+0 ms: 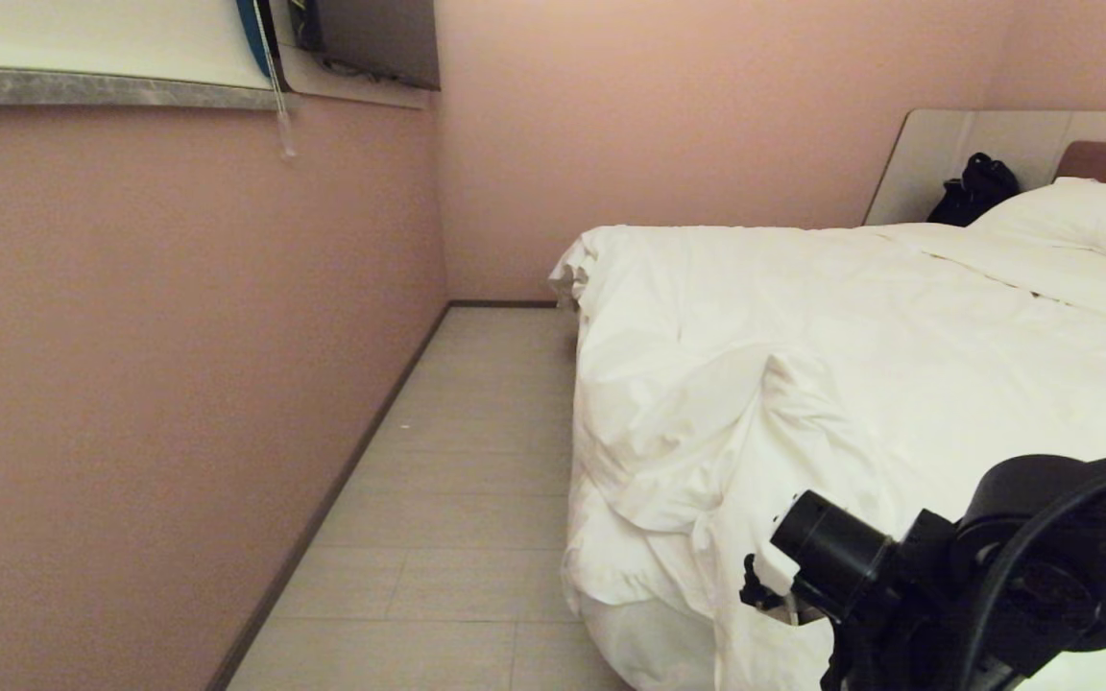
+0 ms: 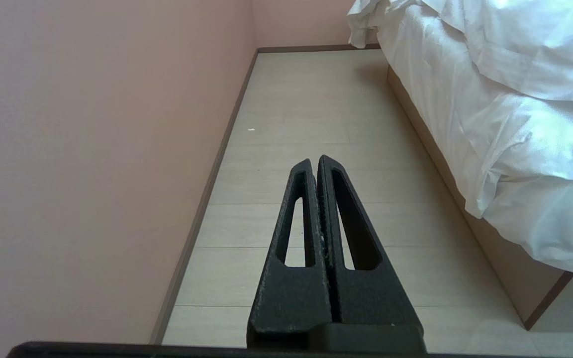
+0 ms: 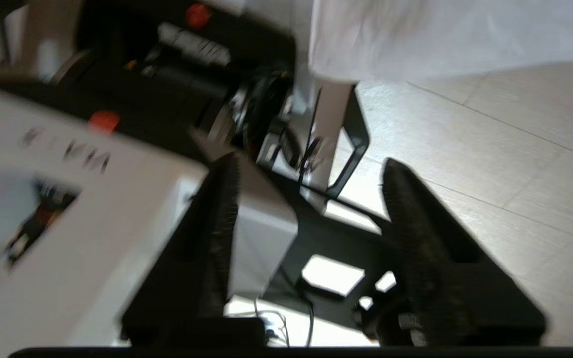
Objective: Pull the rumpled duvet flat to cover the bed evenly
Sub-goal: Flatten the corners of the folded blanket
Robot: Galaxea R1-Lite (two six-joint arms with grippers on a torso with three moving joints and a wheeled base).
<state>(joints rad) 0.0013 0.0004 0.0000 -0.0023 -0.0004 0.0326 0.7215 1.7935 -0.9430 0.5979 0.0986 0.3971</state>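
The white duvet [image 1: 803, 384] lies rumpled over the bed [image 1: 937, 154], bunched in thick folds at the near corner and hanging down the side toward the floor. My right arm [image 1: 995, 576] comes in low at the near corner, in front of the hanging folds. In the right wrist view the right gripper [image 3: 311, 164] is open with nothing between its fingers; it faces my own base and the floor, with a duvet edge [image 3: 440, 35] beyond. The left gripper [image 2: 314, 160] is shut and empty, hanging over the floor beside the bed base [image 2: 505, 268].
A narrow strip of pale floor [image 1: 457, 461] runs between the pink wall [image 1: 179, 336] and the bed. A pillow [image 1: 1081, 216] and a black bag [image 1: 975, 187] sit at the headboard. My white base [image 3: 67, 199] is close to the right gripper.
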